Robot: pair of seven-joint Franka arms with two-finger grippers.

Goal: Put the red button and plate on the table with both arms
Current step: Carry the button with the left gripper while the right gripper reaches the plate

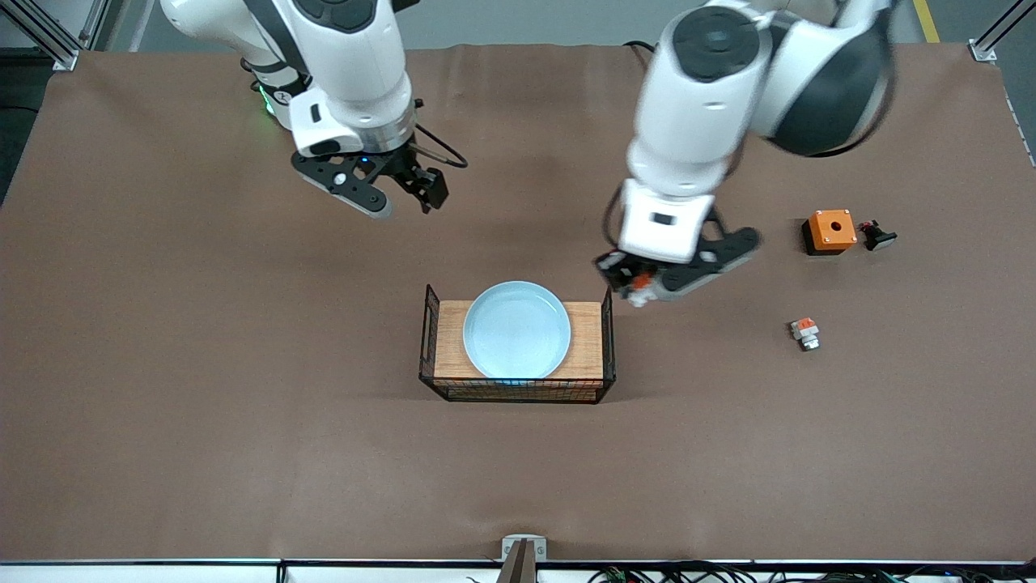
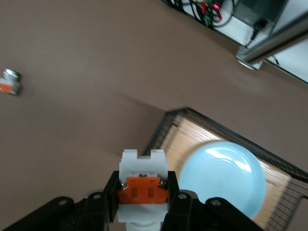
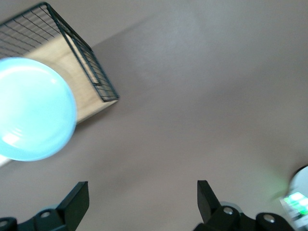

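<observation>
Red button [image 2: 143, 185] clamped in left gripper [image 2: 143, 202], beside crate [image 1: 584, 363]

A small white-grey red button [image 2: 143, 187] with an orange-red band is clamped in the left gripper [image 1: 639, 287], in the air just beside the crate [image 1: 585, 340]. A round pale-blue plate [image 1: 516, 330] lies flat on the crate's wooden top.

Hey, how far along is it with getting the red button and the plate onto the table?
Nothing is set down yet. In hand: the left gripper is shut on the red button, over the table beside the crate. Left: the plate sits on the crate; the right gripper hangs open.
</observation>
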